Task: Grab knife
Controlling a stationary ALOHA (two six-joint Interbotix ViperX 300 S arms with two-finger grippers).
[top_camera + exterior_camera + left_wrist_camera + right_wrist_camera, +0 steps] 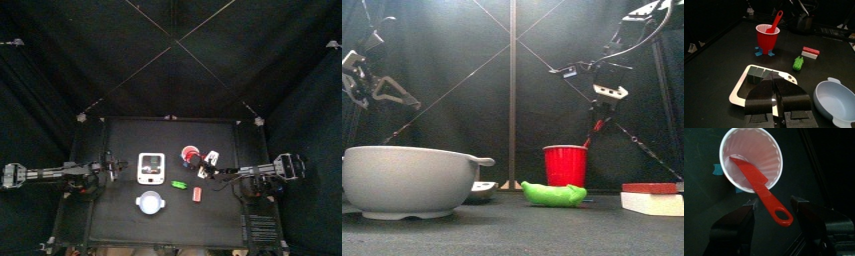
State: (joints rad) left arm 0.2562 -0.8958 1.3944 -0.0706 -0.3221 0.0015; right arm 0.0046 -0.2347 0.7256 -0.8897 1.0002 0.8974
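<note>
A red knife [759, 187] is seen standing blade-down in a red cup [751, 159], its looped handle leaning out over the rim. In the right wrist view the handle's ring lies between the two jaws of the right hand [774, 223], which are spread wide, one on each side of the ring; no contact with the knife can be made out.

In the top view the cup [191, 155] is found right of the table's [120, 205] centre, with the right hand [214, 172] just to its lower right. A white tray [151, 164] is placed at the middle, a green object [179, 185] and a red-and-white block [195, 192] below the cup, and a pale bowl [151, 204] at the lower centre.

In the front view the bowl [412, 178] fills the lower left, the cup [565, 164] stands at the centre right, the green object [555, 194] lies before it, and the block [653, 198] sits at the lower right.

The left hand [776, 100] is held to the left of the tray [767, 85], away from the cup; its jaws appear closed together, with nothing between them.
</note>
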